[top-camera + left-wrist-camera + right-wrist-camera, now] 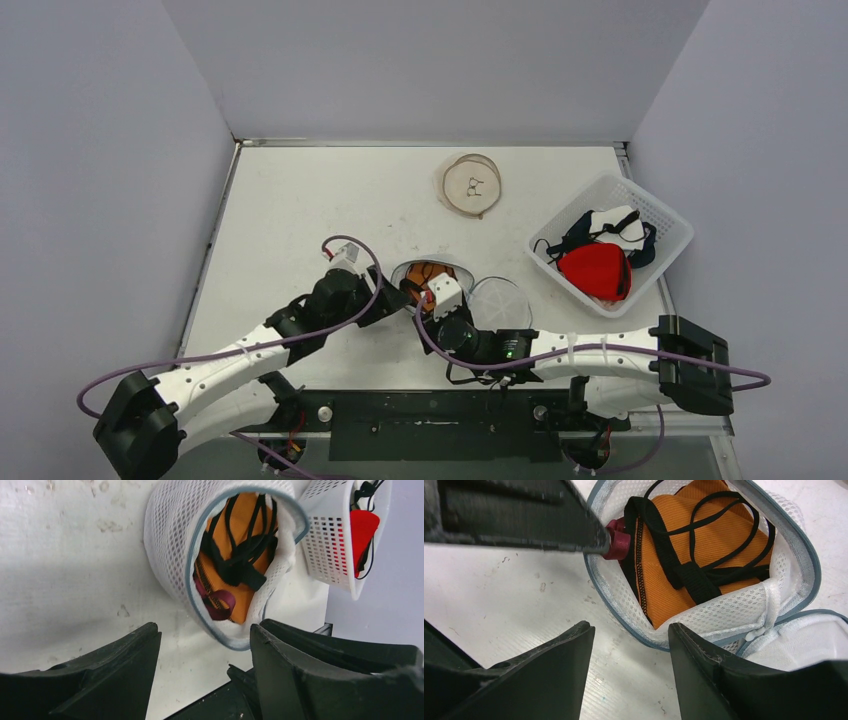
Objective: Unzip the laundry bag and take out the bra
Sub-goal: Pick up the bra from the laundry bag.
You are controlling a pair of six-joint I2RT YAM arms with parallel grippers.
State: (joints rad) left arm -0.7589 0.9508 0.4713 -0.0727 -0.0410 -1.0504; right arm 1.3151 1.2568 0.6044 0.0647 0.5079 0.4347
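The round white mesh laundry bag (432, 272) lies unzipped in the middle of the table, its lid flap (497, 300) folded out to the right. Inside is an orange bra (714, 545) with black straps and a maroon piece (619, 540); it also shows in the left wrist view (247, 525). My left gripper (205, 640) is open and empty at the bag's near-left rim (170, 540). My right gripper (631, 640) is open and empty just short of the bag's near rim (624, 622). One left finger (514, 515) reaches to the maroon piece.
A white slotted basket (660, 215) at the right holds a red bra (595, 270) and a white and black one. A second round mesh bag (470, 185) lies at the back. The bag's white zipper pull (756, 632) sits by the flap hinge.
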